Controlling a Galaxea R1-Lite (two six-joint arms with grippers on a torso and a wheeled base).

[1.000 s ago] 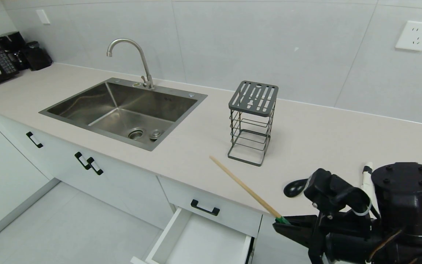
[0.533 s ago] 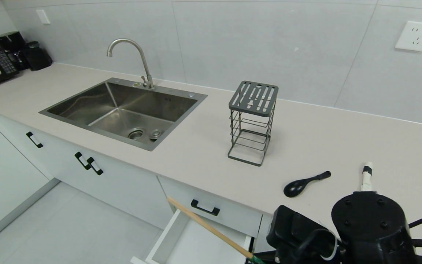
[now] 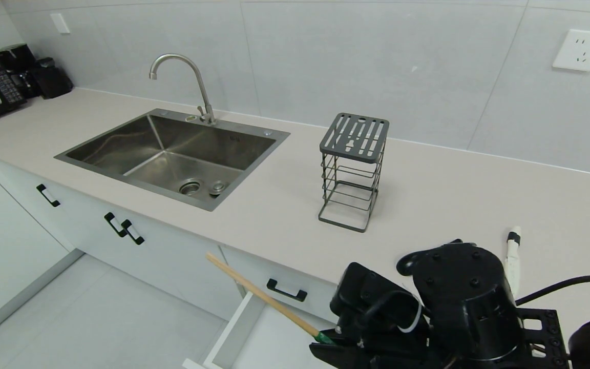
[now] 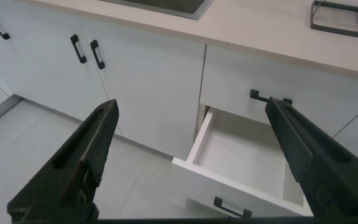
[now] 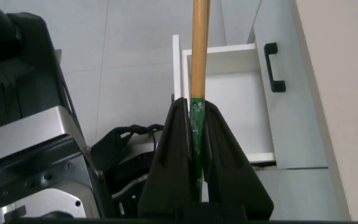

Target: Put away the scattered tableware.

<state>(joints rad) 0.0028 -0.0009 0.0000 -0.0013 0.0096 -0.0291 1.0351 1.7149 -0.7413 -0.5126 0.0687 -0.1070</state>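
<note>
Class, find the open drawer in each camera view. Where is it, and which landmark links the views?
Head view: open drawer at the bottom edge, under the chopstick.
Left wrist view: open drawer between the fingers of the left gripper.
Right wrist view: open drawer behind the chopstick.
Shared landmark: black handle above it.

You had open room straight down into the pulled-out drawer [image 4: 244,155]. The chopstick [image 3: 264,295] slanted over its left side wall, and the closed drawer front [image 3: 285,270] above blocked its back.
</note>
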